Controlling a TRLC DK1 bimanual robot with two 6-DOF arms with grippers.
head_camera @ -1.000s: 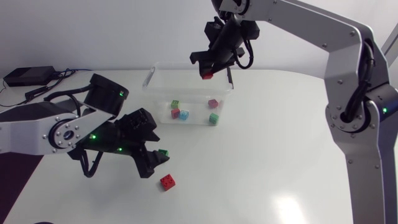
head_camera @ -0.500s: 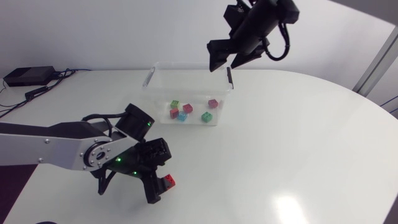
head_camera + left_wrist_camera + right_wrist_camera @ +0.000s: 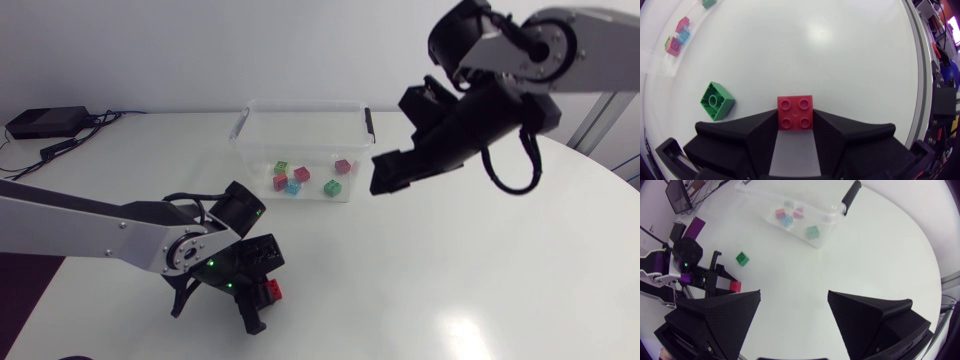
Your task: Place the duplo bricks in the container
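Observation:
A red duplo brick [image 3: 795, 107] lies on the white table, and my left gripper [image 3: 795, 119] is shut on it, one finger against each side. In the head view that gripper [image 3: 262, 292] is low at the front left, the red brick [image 3: 271, 291] showing at its tip. A green brick [image 3: 716, 101] lies loose beside the left finger; the right wrist view also shows this green brick [image 3: 742, 258]. The clear container [image 3: 300, 125] stands at the back and holds several bricks. My right gripper [image 3: 388, 176] hangs open and empty to the right of the container.
A black box with cables [image 3: 45, 122] sits at the table's back left corner. The container's black handle [image 3: 369, 121] is on its right end. The table's rounded edge [image 3: 935, 275] runs past the container.
My left gripper came down around the red brick and shut on it. My right gripper let go of a red brick over the container, opened, and swung away to the right and lower.

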